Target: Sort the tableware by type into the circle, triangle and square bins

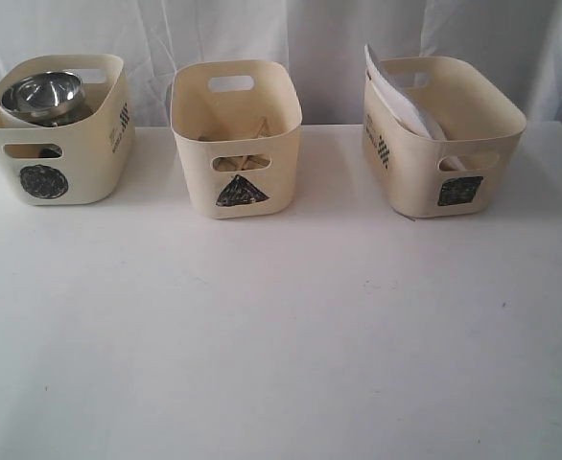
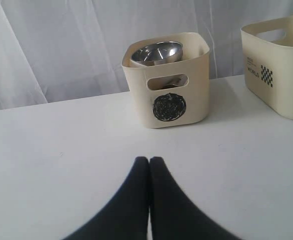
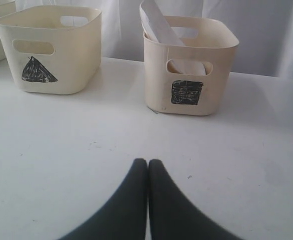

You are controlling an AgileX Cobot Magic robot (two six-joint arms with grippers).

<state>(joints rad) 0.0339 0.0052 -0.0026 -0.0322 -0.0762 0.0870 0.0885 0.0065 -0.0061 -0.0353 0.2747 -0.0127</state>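
White matte table (image 1: pixel 281 364). Cream plastic, round-cornered: circle bin (image 1: pixel 94 177), triangle bin (image 1: pixel 195 144), square bin (image 1: pixel 415 168). Flat white plate (image 1: pixel 396 96) leans in square bin. Shiny steel bowl (image 1: pixel 41 93) tops circle bin (contents beneath unclear). Left gripper (image 2: pixel 149 162), right gripper (image 3: pixel 147 164): black, tapered, pressed together, empty.

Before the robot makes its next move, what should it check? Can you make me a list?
1. Left fingers shut, holding nothing: ok.
2. Right fingers shut, holding nothing: ok.
3. Steel bowl inside the circle bin: ok.
4. White plate inside the square bin, leaning, top above the rim: ok.
5. What lies in the triangle bin: cannot tell.
6. No tableware showing on the table in front of the bins: ok.
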